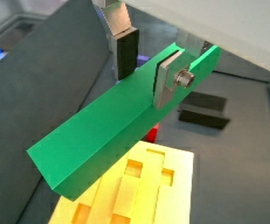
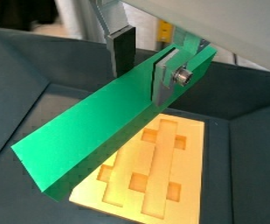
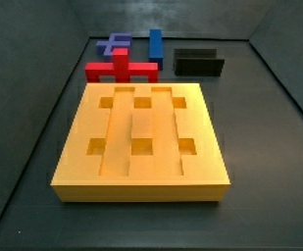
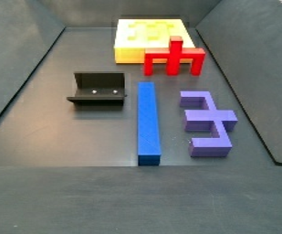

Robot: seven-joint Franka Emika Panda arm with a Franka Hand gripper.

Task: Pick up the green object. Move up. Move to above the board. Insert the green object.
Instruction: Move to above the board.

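Observation:
My gripper [image 1: 147,68] is shut on the green object [image 1: 102,140], a long bright green bar. It holds the bar near one end, in the air above the board [image 1: 148,188]. Both wrist views show this: the gripper [image 2: 144,66] has one padded finger on each side of the bar [image 2: 90,131], whose long free end slopes down over the yellow board [image 2: 161,166]. In both side views the board [image 3: 75,147] [image 4: 143,37] lies flat with its square recesses empty. The gripper and the green bar are out of view there.
A red cross-shaped block [image 3: 121,69] [image 4: 173,57] lies against the board's end. Beyond it are a long blue bar [image 4: 148,119], a purple block [image 4: 208,119] and the black fixture [image 4: 97,90] [image 3: 198,62]. Dark sloped walls enclose the floor.

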